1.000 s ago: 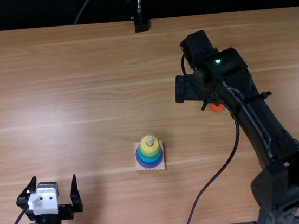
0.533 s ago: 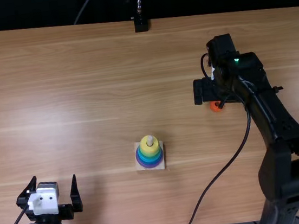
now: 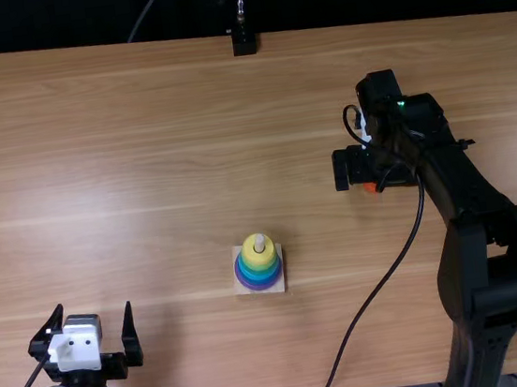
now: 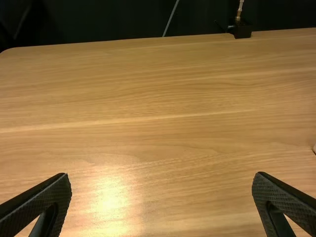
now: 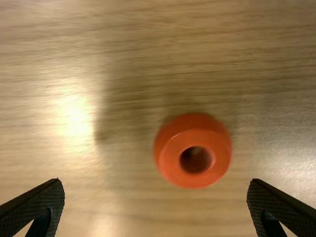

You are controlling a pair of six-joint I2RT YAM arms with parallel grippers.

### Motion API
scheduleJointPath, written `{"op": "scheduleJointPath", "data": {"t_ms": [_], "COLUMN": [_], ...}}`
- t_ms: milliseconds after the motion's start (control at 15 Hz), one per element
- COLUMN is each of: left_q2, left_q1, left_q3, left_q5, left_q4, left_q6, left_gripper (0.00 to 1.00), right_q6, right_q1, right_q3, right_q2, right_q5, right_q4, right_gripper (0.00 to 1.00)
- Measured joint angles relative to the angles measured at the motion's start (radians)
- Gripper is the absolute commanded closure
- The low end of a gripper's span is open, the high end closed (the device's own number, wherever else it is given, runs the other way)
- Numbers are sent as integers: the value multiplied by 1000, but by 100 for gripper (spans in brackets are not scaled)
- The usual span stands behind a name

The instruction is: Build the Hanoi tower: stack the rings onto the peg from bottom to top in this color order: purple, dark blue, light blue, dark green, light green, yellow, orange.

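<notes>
Left gripper (image 3: pixel 89 351) rests at the lower left of the top view, open and far from the rings; in the left wrist view the left gripper (image 4: pixel 162 178) has bare table between its fingers. Right gripper (image 3: pixel 359 170) hangs over the loose orange ring (image 3: pixel 370 187), which it partly covers. From the right wrist, the orange ring (image 5: pixel 174 160) lies flat, hole up, between the spread fingers of the right gripper (image 5: pixel 155 182), touching neither. A yellow ring (image 3: pixel 251 256) tops the stack, with green, blue and purple (image 3: pixel 262 286) bands below; the peg tip (image 3: pixel 259 242) sticks out.
The stack's square wooden base (image 3: pixel 241 290) stands near the table's middle front. A black mount (image 3: pixel 244 42) is at the far table edge. The right arm's cable loops over the table between the stack and that arm.
The right gripper has moved rightward from its earlier place, then slightly back left, and now covers more of the orange ring. The left arm and the stack have kept still.
</notes>
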Motion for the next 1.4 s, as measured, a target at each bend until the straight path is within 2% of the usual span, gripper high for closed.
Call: {"op": "scheduleJointPath", "data": {"t_ms": [333,800,933,1000,1067,1133,1200,1267,1400], "left_q2": [0,0,0,0,0,0,0,0,0], "left_q1": [0,0,0,0,0,0,0,0,0], "left_q3": [0,0,0,0,0,0,0,0,0], "left_q5": [0,0,0,0,0,0,0,0,0], "left_q4": [0,0,0,0,0,0,0,0,0], "left_q6": [0,0,0,0,0,0,0,0,-1], "left_gripper": [0,0,0,0,0,0,0,0,0], "right_q6": [-27,-31,-31,-31,-31,-31,-31,-31,-31], "right_q1": [-14,-14,-14,-14,-14,-14,-14,-14,-14], "right_q3": [0,0,0,0,-4,-11,-17,-20,-20], "right_q2": [25,43,43,43,43,43,43,43,43], "right_q5": [0,0,-1,0,0,0,0,0,0], "right_q4": [40,94,85,80,80,79,76,77,78], "right_gripper": [0,0,10,28,40,46,59,67,71]}}
